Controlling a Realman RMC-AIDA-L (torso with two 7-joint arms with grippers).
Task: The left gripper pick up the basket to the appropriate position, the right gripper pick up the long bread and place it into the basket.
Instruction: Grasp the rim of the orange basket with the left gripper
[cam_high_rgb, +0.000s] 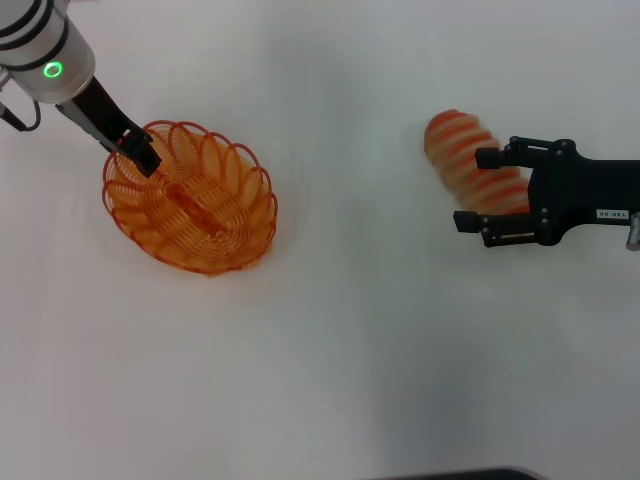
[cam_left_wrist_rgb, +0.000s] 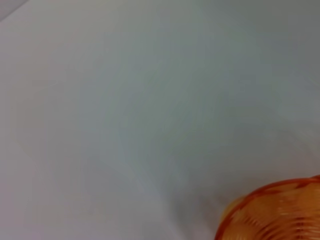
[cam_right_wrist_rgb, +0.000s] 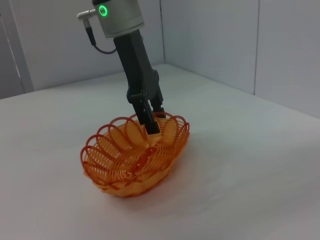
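The orange wire basket (cam_high_rgb: 190, 200) sits on the white table at the left. It also shows in the right wrist view (cam_right_wrist_rgb: 135, 157) and at a corner of the left wrist view (cam_left_wrist_rgb: 275, 212). My left gripper (cam_high_rgb: 143, 153) comes down at the basket's far left rim and is closing on that rim, as the right wrist view (cam_right_wrist_rgb: 151, 120) shows. The long bread (cam_high_rgb: 462, 155), tan with orange-red stripes, lies on the table at the right. My right gripper (cam_high_rgb: 476, 190) is open with its two fingers above the bread's near end.
The white table (cam_high_rgb: 350, 350) stretches bare between the basket and the bread. Grey walls (cam_right_wrist_rgb: 260, 45) stand beyond the table's far edge in the right wrist view.
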